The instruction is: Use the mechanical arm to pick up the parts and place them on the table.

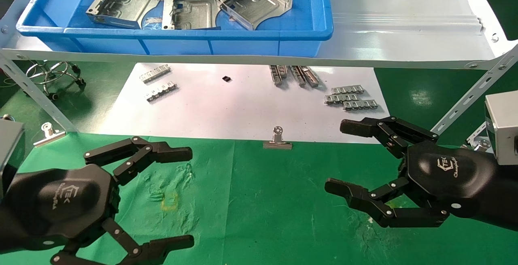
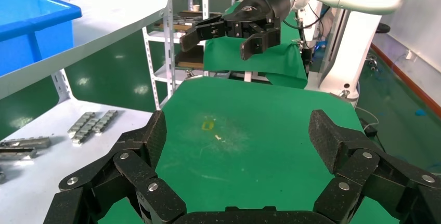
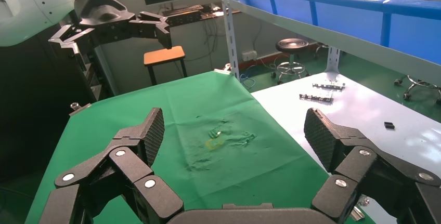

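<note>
**Waiting Over Green Cloth, Both Hands Empty**

Hovering at the lower left of the head view, the left glossy black two-fingered robot hand (image 1: 178, 194) has its fingers spread wide and holds nothing. The right glossy black robot hand (image 1: 344, 157), at the lower right, is likewise splayed and empty. Both hang above the table covered in bright green creased cloth (image 1: 259, 200), which carries a small yellow mark (image 1: 170, 203).

Three silvery stamped sheet-metal plates with slotted rims (image 1: 190, 9) lie side by side in the shallow blue plastic bin (image 1: 202, 38) at the top of the frame, on the silvery ribbed shelf (image 1: 404, 18). None has reached the cloth. Below the shelf, small silver toothed strips (image 1: 351, 97) sit on a white sheet (image 1: 226, 103), clipped at its edge by a metal binder clip (image 1: 277, 139).

By my reading, the pick-up has not yet begun. The next move calls for one hand to rise over the bin's front wall, come down on a plate, and close on its upturned rim.
</note>
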You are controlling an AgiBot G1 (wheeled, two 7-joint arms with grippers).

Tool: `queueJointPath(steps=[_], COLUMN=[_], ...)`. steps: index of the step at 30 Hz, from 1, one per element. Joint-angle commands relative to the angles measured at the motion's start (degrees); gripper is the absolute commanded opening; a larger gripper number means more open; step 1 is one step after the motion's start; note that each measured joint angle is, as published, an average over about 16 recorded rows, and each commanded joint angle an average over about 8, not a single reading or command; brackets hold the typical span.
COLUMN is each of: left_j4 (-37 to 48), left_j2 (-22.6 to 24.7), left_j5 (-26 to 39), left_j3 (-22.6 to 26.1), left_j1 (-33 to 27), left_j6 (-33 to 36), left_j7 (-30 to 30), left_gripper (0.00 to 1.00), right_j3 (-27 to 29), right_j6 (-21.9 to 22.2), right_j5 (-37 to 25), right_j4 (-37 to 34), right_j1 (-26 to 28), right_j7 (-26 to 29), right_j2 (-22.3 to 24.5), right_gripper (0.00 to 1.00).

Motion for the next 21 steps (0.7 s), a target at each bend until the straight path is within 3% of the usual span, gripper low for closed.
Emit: queueJointPath(steps=[1, 12, 13, 20, 21], left_j4=[0.00, 0.00, 0.00, -0.02, -0.01], left_j2=[0.00, 0.00, 0.00, 0.00, 0.00], left_j5=[0.00, 0.00, 0.00, -0.01, 0.00], left_j3=[0.00, 0.00, 0.00, 0.00, 0.00], left_j1=[0.00, 0.00, 0.00, 0.01, 0.01], left_j6=[0.00, 0.00, 0.00, 0.01, 0.00], left_j7=[0.00, 0.00, 0.00, 0.00, 0.00], left_gripper=[1.00, 1.00, 1.00, 1.00, 1.00], right_j3=[0.00, 0.00, 0.00, 0.00, 0.00], right_j6=[0.00, 0.00, 0.00, 0.00, 0.00], right_j5=[0.00, 0.00, 0.00, 0.00, 0.00], right_j4=[0.00, 0.00, 0.00, 0.00, 0.00], right_j1=[0.00, 0.00, 0.00, 0.00, 0.00], right_j7=[0.00, 0.00, 0.00, 0.00, 0.00], right_j2=[0.00, 0.00, 0.00, 0.00, 0.00], right_gripper=[1.00, 1.00, 0.92, 0.05, 0.00])
